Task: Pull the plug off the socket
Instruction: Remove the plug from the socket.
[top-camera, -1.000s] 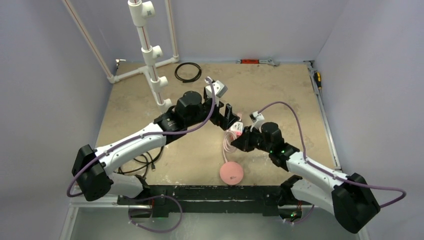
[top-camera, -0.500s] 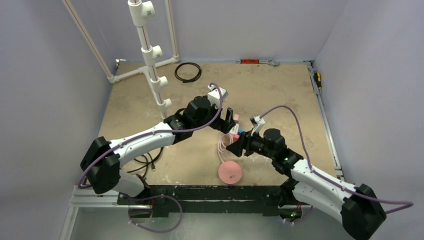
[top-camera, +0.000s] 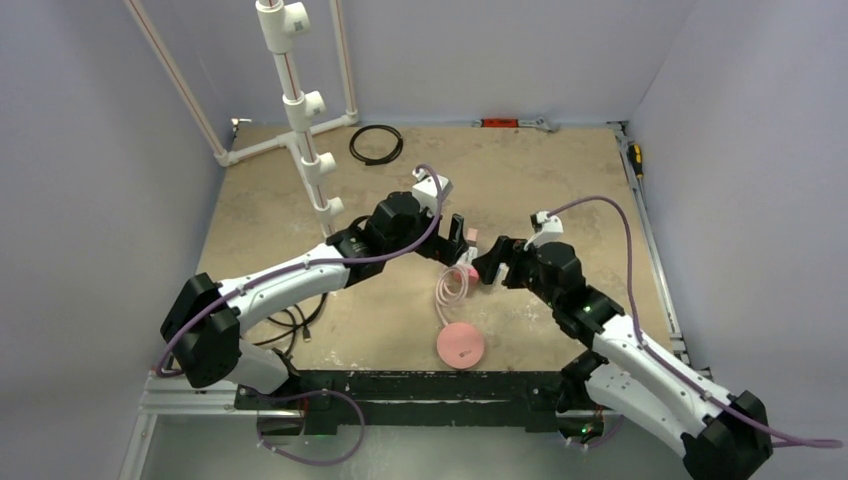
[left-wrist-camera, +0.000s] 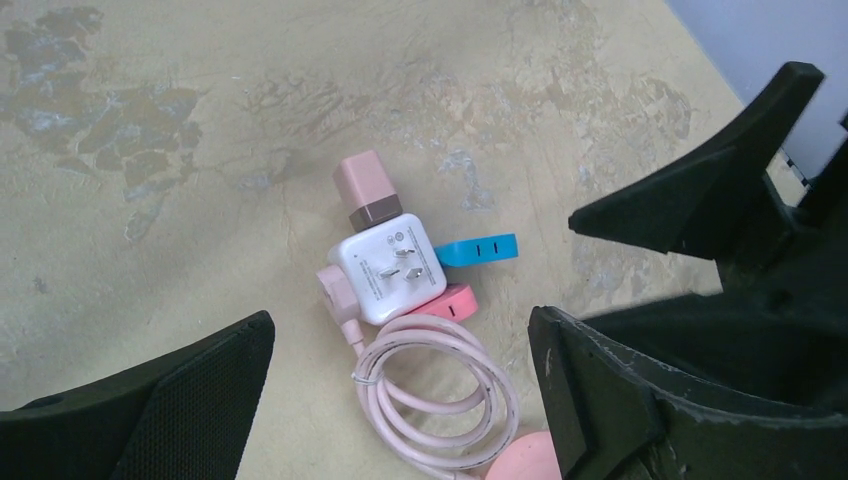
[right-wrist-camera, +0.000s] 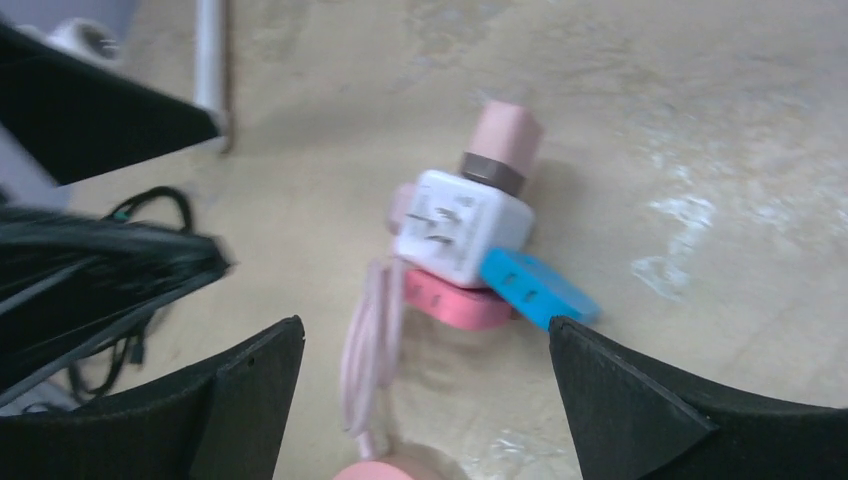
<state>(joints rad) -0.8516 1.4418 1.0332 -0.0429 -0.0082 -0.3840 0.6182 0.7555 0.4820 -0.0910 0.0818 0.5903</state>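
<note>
Lying near the middle of the worktop, the socket (left-wrist-camera: 388, 275) carries a pink plug (left-wrist-camera: 360, 185) and a blue plug (left-wrist-camera: 478, 249), with a coiled pink cable (left-wrist-camera: 440, 385) on its near-edge side. The left gripper (left-wrist-camera: 398, 318) and right gripper (right-wrist-camera: 426, 322) hover either side, jaws spread wide, holding nothing.

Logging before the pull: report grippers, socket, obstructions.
Left gripper, right gripper open. White plastic cube socket ungripped; pink block plug, blue flat plug seated. Pink coiled cable alongside.
</note>
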